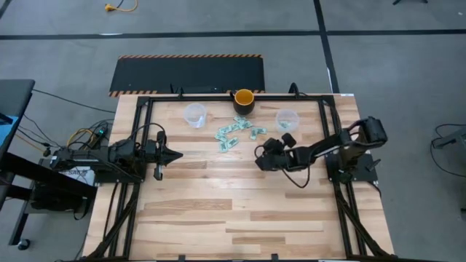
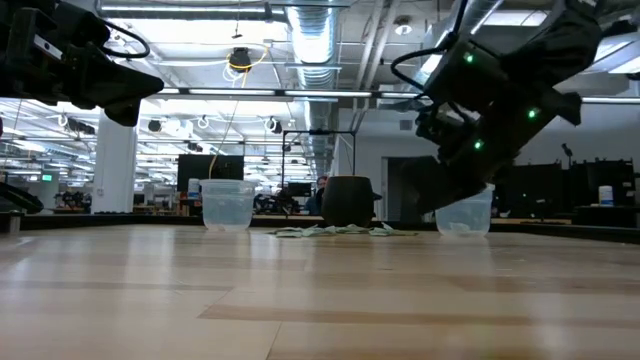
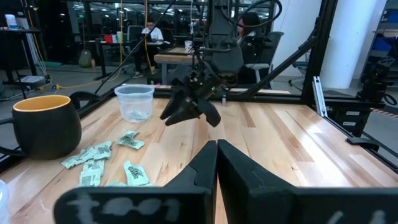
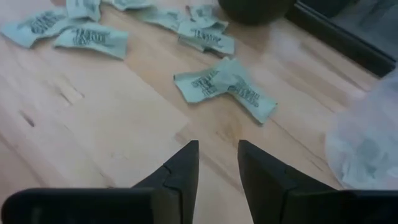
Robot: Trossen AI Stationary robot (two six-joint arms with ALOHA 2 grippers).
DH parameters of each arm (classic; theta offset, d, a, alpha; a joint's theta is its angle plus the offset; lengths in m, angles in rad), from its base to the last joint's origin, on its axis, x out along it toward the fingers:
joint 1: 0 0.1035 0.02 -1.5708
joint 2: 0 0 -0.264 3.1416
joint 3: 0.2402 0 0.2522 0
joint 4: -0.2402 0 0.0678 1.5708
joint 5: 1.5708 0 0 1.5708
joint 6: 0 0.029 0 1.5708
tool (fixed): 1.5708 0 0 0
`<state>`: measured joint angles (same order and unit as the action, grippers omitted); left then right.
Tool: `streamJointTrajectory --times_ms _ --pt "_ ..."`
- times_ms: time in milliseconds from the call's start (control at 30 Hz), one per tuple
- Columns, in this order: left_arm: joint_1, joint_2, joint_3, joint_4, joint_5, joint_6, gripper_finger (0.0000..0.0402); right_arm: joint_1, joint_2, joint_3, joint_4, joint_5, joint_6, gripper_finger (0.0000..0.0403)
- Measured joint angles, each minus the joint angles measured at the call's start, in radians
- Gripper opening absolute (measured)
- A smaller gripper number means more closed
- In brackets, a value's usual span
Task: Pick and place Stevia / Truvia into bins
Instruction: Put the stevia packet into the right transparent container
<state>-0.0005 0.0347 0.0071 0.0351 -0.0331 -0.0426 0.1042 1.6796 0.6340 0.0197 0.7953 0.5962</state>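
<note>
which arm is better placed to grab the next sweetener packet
Right. The right gripper hangs open just short of a pair of packets, while the left gripper waits shut, farther from the pile.

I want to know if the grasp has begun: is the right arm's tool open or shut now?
Open. In the right wrist view, the right tool shows a gap between its two dark fingers, with nothing held; the nearest sachets lie beyond.

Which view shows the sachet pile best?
The right wrist view: the sachets lie close, print visible, ahead of the right gripper. The high view shows the whole pile small; the left wrist view shows part beside the yellow-orange cup; the low view, a thin strip.
</note>
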Motion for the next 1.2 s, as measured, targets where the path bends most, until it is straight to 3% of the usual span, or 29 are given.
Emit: streamJointTrajectory --times_ms 300,633,1200 --pt "0.000 0.000 0.000 0.000 0.000 -0.003 0.0000 0.008 0.214 0.014 0.258 0.046 -0.002 0.0162" --pt "0.000 0.000 0.000 0.000 0.000 -0.003 0.0000 0.001 0.285 0.051 0.262 0.116 -0.025 0.0221" --pt "0.000 0.000 0.000 0.000 0.000 -0.003 0.0000 -0.018 0.265 0.053 0.269 0.097 -0.254 0.0212"
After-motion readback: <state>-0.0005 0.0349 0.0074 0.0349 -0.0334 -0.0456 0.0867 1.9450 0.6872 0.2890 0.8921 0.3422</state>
